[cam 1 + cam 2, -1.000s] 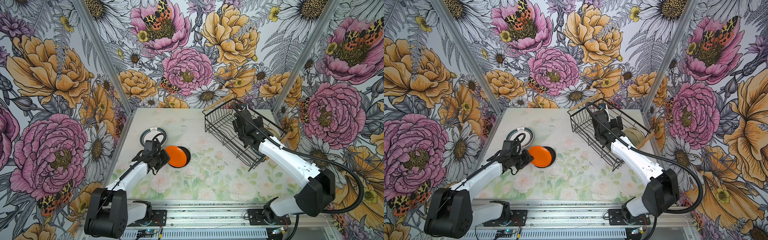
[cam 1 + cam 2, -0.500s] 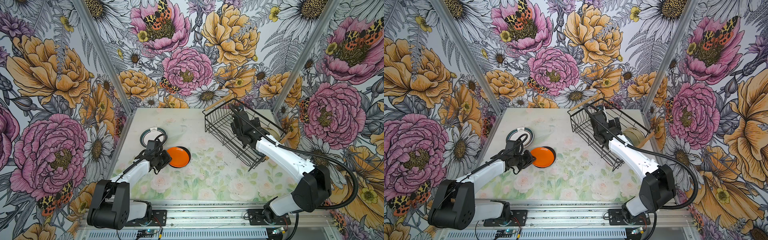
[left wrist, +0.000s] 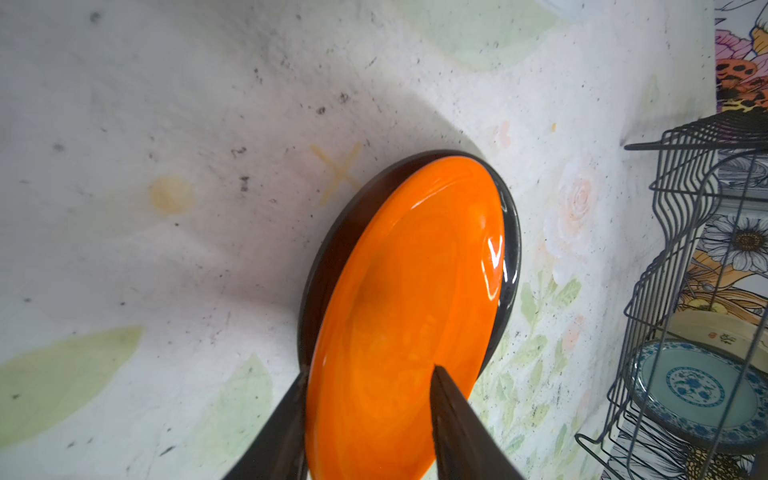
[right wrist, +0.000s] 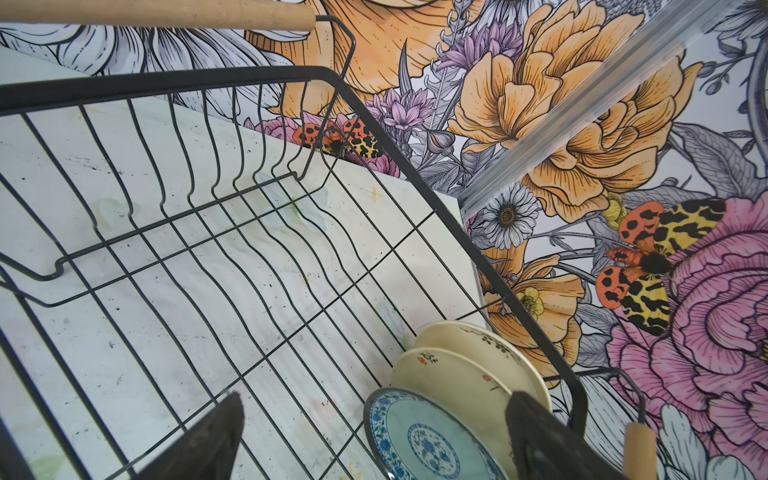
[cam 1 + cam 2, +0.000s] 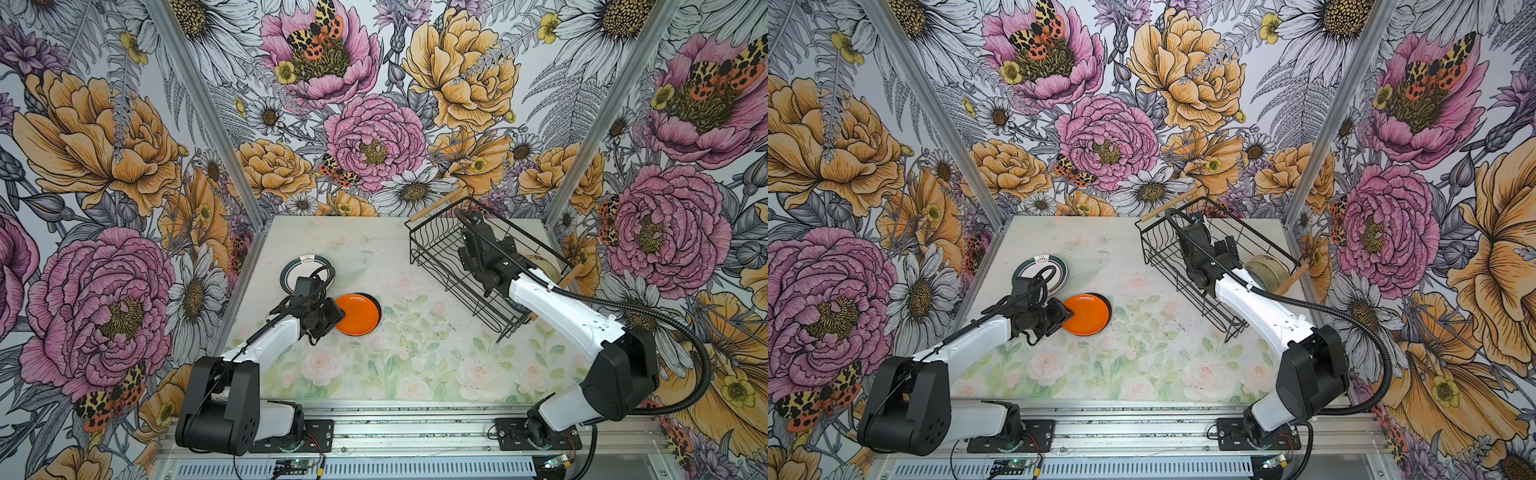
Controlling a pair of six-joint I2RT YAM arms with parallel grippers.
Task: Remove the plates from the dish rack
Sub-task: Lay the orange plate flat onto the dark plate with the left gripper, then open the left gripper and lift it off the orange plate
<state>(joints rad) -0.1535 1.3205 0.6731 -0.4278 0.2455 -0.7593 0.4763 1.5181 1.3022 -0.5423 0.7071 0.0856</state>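
Jaws of the left gripper (image 3: 370, 372) stand parted astride the rim of the orange plate (image 5: 358, 314), left of centre. Those of the right gripper (image 4: 374, 395) gape wide over the dish rack (image 5: 432, 249), upper right.

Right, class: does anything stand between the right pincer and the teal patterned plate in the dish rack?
Nothing visible does. The open right pincer hangs over the dish rack, and the teal patterned plate is the nearest of three upright plates; the two cream plates stand behind it.
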